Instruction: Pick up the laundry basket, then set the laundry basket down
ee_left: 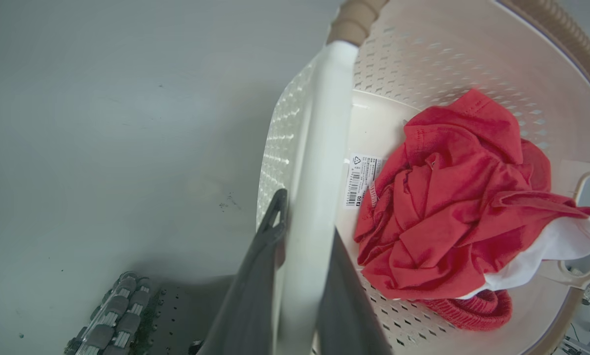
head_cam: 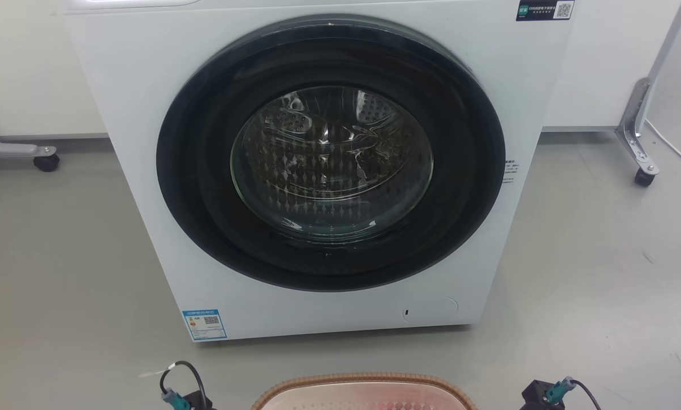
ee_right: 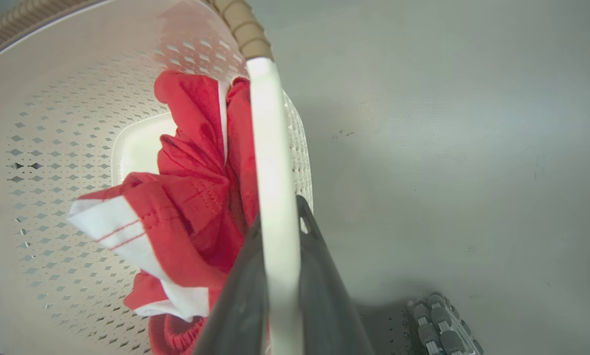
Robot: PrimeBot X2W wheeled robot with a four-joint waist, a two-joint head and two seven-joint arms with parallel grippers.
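The laundry basket (head_cam: 363, 380) shows as a brown woven-look rim at the bottom middle of the head view, in front of the washer. In the left wrist view its cream perforated wall (ee_left: 423, 64) holds a crumpled red and white garment (ee_left: 448, 197) beside a barcode sticker (ee_left: 361, 180). My left gripper (ee_left: 305, 217) is shut on a white side handle (ee_left: 319, 123) of the basket. My right gripper (ee_right: 280, 217) is shut on the opposite white handle (ee_right: 270, 138), with the basket's inside (ee_right: 53, 123) and the garment (ee_right: 196, 197) to its left. Whether the basket touches the floor I cannot tell.
A white front-loading washer (head_cam: 135, 114) with a closed dark round door (head_cam: 329, 154) stands close ahead on the grey floor. Metal legs on casters stand at the far left (head_cam: 47, 162) and far right (head_cam: 643, 176). My base's rollers (ee_left: 112, 315) (ee_right: 443, 325) lie below the handles.
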